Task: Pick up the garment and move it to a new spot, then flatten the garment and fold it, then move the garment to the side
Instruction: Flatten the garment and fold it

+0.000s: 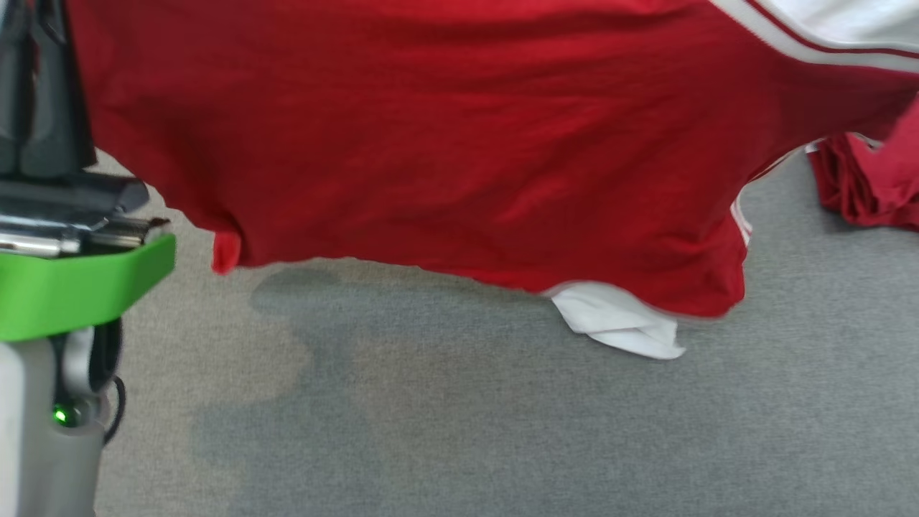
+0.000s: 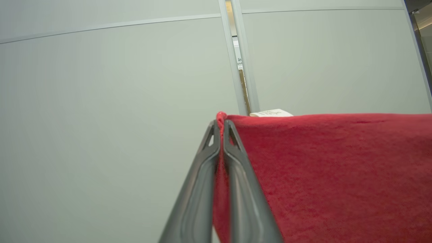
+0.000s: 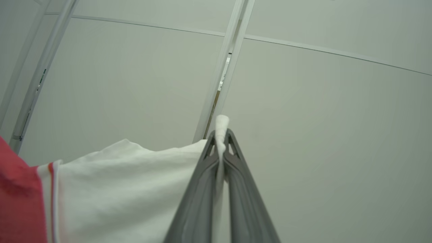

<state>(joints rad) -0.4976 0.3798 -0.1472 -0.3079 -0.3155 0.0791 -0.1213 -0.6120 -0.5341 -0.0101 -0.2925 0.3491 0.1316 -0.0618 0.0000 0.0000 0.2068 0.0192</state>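
Note:
The garment [image 1: 445,143] is a red shirt with white panels and striped trim. It hangs spread wide above the grey surface, and a white fold [image 1: 617,327] dangles at its lower edge. In the left wrist view my left gripper [image 2: 221,123] is shut on a red edge of the garment [image 2: 337,168], which drapes off to the right. In the right wrist view my right gripper [image 3: 221,135] is shut on a white corner of the garment [image 3: 128,189], whose red part [image 3: 17,195] trails to the left. My left arm with its green band [image 1: 72,287] stands at the head view's left edge.
Grey carpet-like surface [image 1: 502,431] lies below the hanging cloth. More bunched red cloth [image 1: 869,187] rests on it at the right edge; I cannot tell whether it belongs to the same garment. Pale wall panels [image 2: 101,118] stand beyond both grippers.

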